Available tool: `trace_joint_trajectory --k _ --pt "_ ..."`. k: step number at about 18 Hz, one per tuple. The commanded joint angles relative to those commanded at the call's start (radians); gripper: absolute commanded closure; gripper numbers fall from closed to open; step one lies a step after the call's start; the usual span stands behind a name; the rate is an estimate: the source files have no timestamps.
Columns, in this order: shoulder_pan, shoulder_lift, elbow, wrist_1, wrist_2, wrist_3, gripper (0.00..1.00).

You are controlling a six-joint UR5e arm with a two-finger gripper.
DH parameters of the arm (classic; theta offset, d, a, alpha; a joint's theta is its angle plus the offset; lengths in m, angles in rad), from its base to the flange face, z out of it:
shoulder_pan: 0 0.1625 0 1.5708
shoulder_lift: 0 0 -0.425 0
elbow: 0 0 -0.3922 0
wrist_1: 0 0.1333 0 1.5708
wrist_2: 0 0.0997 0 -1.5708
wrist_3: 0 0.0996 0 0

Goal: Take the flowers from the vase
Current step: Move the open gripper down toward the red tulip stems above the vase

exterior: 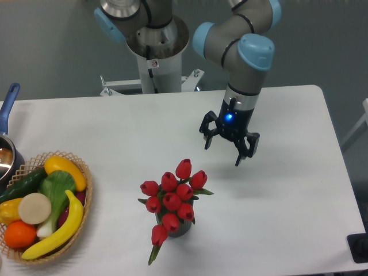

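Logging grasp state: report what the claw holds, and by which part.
Nothing. The open two-finger claw hangs empty, apart from the red tulip bunch.

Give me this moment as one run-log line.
phase: approach | end effector: open, empty, above table, up-right of flowers | flowers: in vase, untouched | grasp: not yet made

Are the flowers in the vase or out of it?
In. The flowers stand bunched above the vase, stems going into it.
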Motion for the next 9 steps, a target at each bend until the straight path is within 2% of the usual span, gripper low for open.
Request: trace_joint_trajectory --k 5,9 --pt "0.006 -0.032 0.032 0.000 -0.359 -0.080 0.00" --pt "0.003 -0.043 0.031 0.000 -0.404 -0.081 0.00"
